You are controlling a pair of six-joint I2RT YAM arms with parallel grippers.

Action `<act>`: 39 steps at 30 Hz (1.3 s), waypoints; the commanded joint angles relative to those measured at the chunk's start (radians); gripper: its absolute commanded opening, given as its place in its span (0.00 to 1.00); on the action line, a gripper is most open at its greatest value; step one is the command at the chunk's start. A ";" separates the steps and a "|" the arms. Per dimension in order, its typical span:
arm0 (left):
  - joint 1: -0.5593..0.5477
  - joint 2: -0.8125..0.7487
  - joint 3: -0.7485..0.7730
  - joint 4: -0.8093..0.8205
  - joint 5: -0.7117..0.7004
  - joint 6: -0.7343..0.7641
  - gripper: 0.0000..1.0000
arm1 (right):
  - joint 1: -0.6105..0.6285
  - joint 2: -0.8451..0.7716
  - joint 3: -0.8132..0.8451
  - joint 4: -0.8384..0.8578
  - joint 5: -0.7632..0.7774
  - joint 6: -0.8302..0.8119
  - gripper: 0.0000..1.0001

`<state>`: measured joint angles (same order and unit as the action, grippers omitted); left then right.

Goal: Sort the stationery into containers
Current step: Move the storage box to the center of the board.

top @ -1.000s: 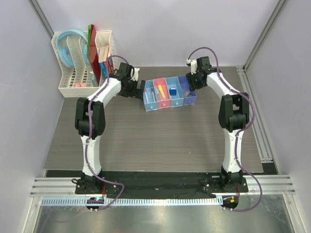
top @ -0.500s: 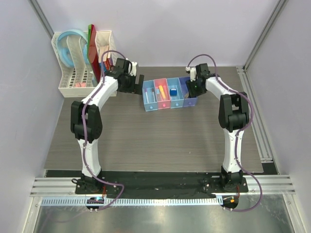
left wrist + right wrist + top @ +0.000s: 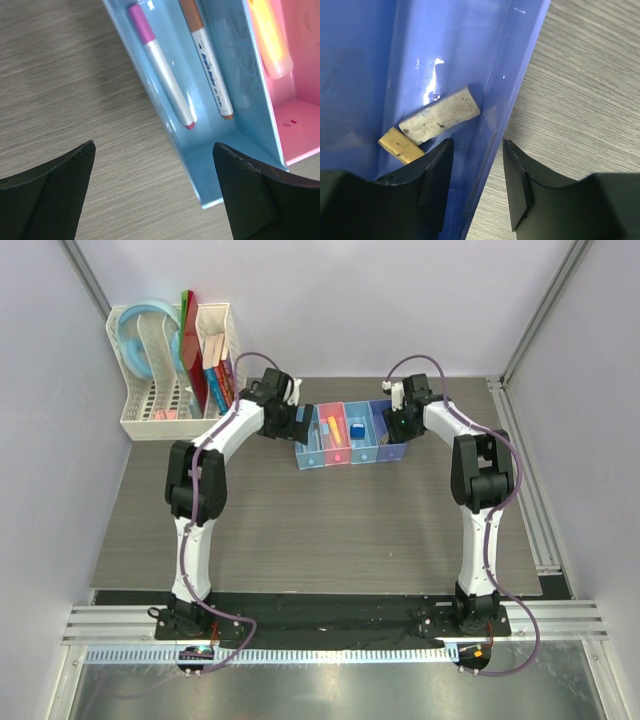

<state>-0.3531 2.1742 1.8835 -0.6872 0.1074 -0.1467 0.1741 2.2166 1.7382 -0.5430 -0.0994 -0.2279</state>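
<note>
The containers (image 3: 312,460) stand as a joined row at mid-back of the table. My left gripper (image 3: 300,425) hangs open at the row's left end; in the left wrist view its jaws (image 3: 155,195) span bare table and the light-blue bin's corner (image 3: 215,190). That bin holds a purple pen (image 3: 160,75) and a brown-capped marker (image 3: 207,65). An orange-yellow piece (image 3: 270,40) lies in the pink bin. A dark-blue block (image 3: 355,427) sits in the third bin. My right gripper (image 3: 477,185) is open and straddles the violet-blue bin's wall (image 3: 515,95), gaps showing on both sides. A tan piece (image 3: 440,117) and a yellow piece (image 3: 400,145) lie inside.
A white mesh rack (image 3: 165,370) with books and folders stands at the back left, close to the left arm's elbow. An aluminium rail (image 3: 522,480) runs along the table's right edge. Pale walls enclose the back and both sides.
The left gripper has swung right, from beside the rack to the left end of the bin row. The right gripper has moved down over the violet-blue bin's right wall, its jaws slightly narrower.
</note>
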 commanded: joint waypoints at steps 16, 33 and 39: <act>-0.014 -0.051 -0.119 -0.005 -0.009 0.036 1.00 | 0.068 -0.193 -0.160 0.037 0.007 0.010 0.49; -0.020 -0.188 -0.303 -0.011 0.055 0.058 1.00 | 0.143 -0.363 -0.370 0.051 0.036 -0.007 0.48; -0.024 -0.228 -0.340 -0.015 0.074 0.062 1.00 | 0.174 -0.402 -0.425 0.057 0.036 -0.004 0.48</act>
<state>-0.3710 2.0205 1.5616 -0.6945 0.1493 -0.0990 0.3210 1.8862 1.3430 -0.5072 -0.0647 -0.2298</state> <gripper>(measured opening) 0.996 0.483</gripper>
